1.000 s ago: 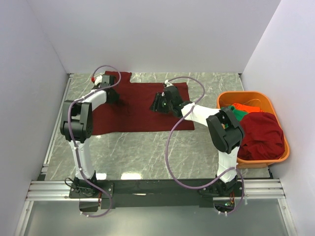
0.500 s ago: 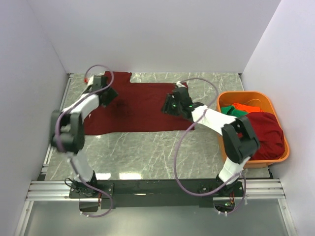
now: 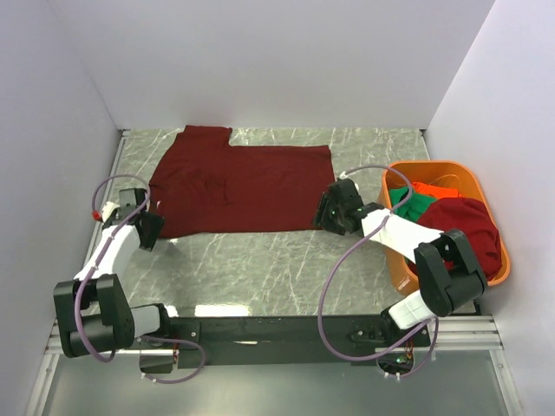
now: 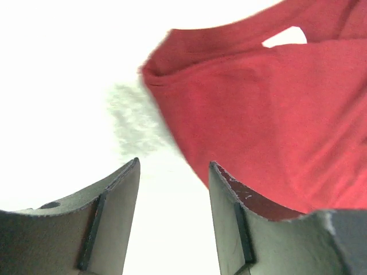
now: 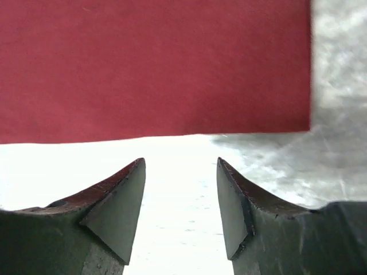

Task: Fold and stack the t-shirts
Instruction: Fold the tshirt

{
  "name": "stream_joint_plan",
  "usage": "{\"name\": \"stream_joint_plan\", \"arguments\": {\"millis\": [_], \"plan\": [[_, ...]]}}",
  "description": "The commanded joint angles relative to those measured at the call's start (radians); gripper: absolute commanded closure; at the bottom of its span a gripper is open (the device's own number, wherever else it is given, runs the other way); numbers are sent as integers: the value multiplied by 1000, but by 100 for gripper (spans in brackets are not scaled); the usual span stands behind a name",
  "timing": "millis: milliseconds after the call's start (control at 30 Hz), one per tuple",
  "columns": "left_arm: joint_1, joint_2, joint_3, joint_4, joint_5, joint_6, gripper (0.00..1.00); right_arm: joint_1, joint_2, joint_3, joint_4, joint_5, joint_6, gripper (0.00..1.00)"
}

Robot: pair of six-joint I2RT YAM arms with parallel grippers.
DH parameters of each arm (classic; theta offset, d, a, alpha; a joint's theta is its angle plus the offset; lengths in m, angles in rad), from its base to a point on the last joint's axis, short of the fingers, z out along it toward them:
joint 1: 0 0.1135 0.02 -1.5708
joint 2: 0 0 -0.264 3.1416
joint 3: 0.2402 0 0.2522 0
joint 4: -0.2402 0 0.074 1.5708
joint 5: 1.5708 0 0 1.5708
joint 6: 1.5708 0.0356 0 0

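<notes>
A dark maroon t-shirt [image 3: 238, 186] lies spread flat at the back of the table. It also shows in the left wrist view [image 4: 269, 120] and in the right wrist view [image 5: 155, 69]. My left gripper [image 3: 153, 229] is open and empty just off the shirt's near left corner. My right gripper [image 3: 329, 212] is open and empty beside the shirt's near right corner. In the right wrist view the shirt's straight near edge lies just beyond my fingertips [image 5: 135, 172]. A second maroon shirt [image 3: 460, 238], a green one [image 3: 414, 203] and an orange-red one [image 3: 435, 188] lie in the basket.
A rigid orange plastic basket [image 3: 401, 276] stands at the right edge of the table. White walls enclose the left, back and right sides. The marble tabletop [image 3: 260, 269] lies between the shirt and the arm bases.
Both grippers have come off the spread shirt and drawn back toward me. The left one swung far out to the shirt's near left corner, the right one to its near right corner.
</notes>
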Motion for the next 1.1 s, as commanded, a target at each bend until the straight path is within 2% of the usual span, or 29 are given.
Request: {"name": "stream_joint_plan", "arguments": {"millis": [0, 100, 267, 467, 533, 667, 733, 833, 867, 933, 1067], "plan": [[34, -7, 2, 4, -9, -4, 44, -18, -55, -26, 7, 16, 3, 40], [65, 14, -1, 24, 2, 9, 41, -35, -57, -55, 27, 10, 6, 35], [106, 68, -21, 119, 66, 11, 35, -65, -46, -78, 54, -4, 2, 34], [134, 88, -28, 159, 53, 11, 38, -82, -44, -92, 70, -39, 5, 34], [150, 102, -31, 168, 59, 11, 42, -85, -38, -92, 74, -36, 5, 34], [163, 134, -36, 195, 76, 8, 61, -90, -29, -89, 76, -26, 16, 34], [171, 155, -36, 215, 83, 8, 63, -90, -23, -84, 79, -16, 20, 34], [175, 182, -18, 215, 88, 11, 74, -90, -15, -77, 80, -15, 32, 33], [174, 186, -11, 211, 83, 17, 85, -91, -12, -77, 80, -16, 40, 33], [181, 189, 5, 182, 59, 22, 99, -93, -11, -74, 80, -10, 49, 33], [209, 185, 25, 137, 39, 26, 99, -114, -23, -75, 77, 33, 78, 33]]}}
